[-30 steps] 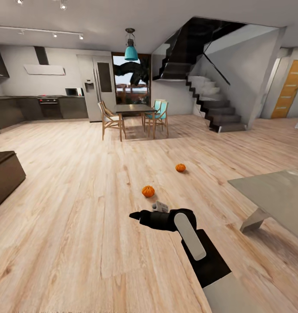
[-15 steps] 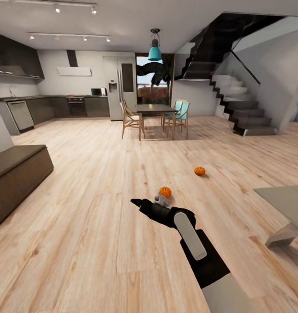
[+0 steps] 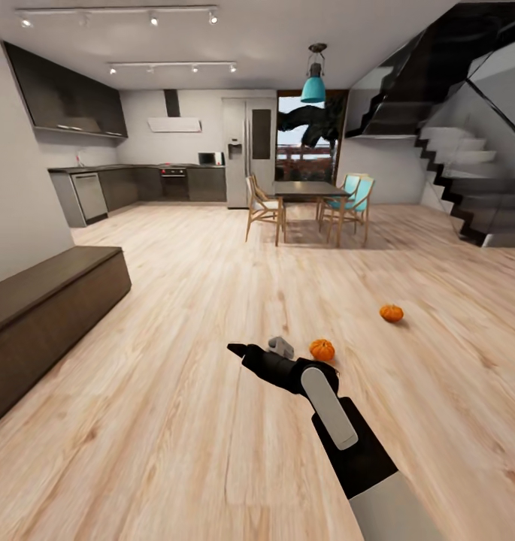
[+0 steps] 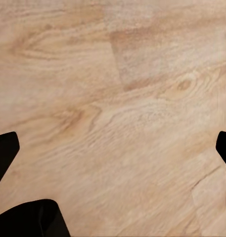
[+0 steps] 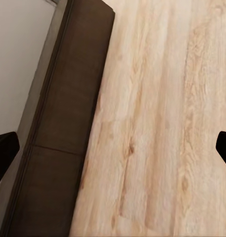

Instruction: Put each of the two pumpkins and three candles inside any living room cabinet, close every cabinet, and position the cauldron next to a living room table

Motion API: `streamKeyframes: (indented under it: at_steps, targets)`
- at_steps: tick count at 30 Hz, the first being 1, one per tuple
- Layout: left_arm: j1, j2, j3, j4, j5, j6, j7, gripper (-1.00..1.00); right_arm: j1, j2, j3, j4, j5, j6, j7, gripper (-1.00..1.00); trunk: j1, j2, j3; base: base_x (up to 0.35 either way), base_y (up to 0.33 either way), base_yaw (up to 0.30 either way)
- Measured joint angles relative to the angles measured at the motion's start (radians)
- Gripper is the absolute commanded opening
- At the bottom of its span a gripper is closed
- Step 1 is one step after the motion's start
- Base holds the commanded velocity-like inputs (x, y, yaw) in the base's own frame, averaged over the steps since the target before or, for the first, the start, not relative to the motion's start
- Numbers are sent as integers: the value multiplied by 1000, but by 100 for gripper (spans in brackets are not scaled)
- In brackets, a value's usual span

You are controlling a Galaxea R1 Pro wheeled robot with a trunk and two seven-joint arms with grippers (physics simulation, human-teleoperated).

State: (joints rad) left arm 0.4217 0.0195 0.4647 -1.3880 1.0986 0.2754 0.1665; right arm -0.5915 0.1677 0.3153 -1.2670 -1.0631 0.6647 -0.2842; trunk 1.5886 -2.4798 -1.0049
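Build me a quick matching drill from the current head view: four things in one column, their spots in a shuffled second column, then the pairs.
Things:
1. nearer ribbed orange pumpkin
2. farther ribbed orange pumpkin
3. long low dark-brown wooden cabinet
4. teal pendant lamp

Places:
A. hanging above the dining table
B. against the wall at the view's left
C. on the floor just beyond the right arm's wrist
D. alone on open floor, further right and further away

Pairs: 1-C, 2-D, 3-B, 4-A

Right arm [image 3: 340,428] reaches forward, its hand [image 3: 246,352] seemingly spread.
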Motion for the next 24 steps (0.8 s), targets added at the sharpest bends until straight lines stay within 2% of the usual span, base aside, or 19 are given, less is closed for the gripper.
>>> streamKeyframes:
  at_steps: [8,15,24]
  targets:
    - [0,-4,2,5,0,-4,-13,100,0,0,-5,11,0,-4,-7,100,0,0,0,335,-12,296]
    - [0,-3,3,7,0,-5,-14,100,0,0,-11,35,-7,-8,-6,100,0,0,0,300,-191,296]
    - [0,-3,3,12,0,-5,-15,100,0,1,-39,47,-18,-15,-4,100,0,0,0,288,-221,297]
